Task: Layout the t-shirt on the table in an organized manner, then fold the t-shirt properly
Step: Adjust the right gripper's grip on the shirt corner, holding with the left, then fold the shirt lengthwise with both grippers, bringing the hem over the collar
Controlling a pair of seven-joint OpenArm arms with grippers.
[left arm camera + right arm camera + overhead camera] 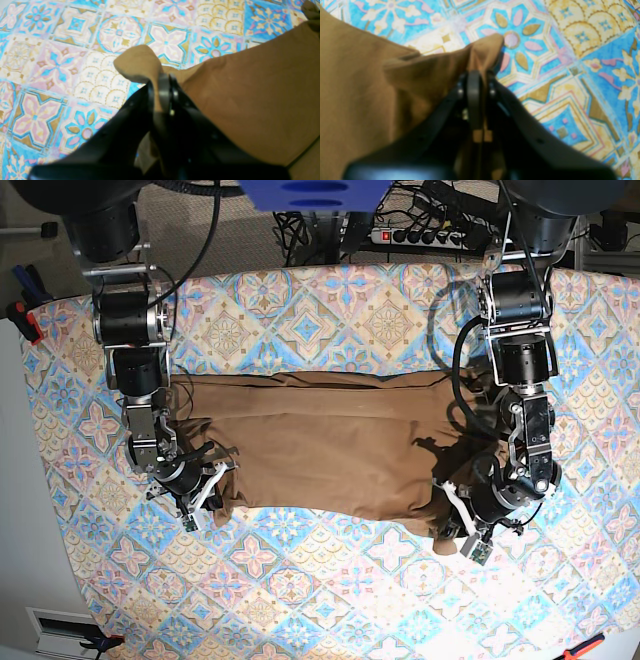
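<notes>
The tan-brown t-shirt [330, 445] lies folded into a wide band across the middle of the patterned table [320, 580]. My left gripper [452, 525] is at the shirt's near corner on the base view's right. In the left wrist view this gripper [162, 80] is shut on a bunched corner of the t-shirt [262, 95], and a flap of cloth sticks out past its tips. My right gripper [205, 505] is at the near corner on the base view's left. Close up, the right gripper [477, 75] is shut on a pinched fold of the t-shirt [357, 87].
A power strip [430, 235] and cables lie behind the table's far edge. Clamps sit at the left edge [22, 315] and the near right corner [580, 648]. Both arm columns [130, 320] [520, 330] stand at the back, on either side of the shirt.
</notes>
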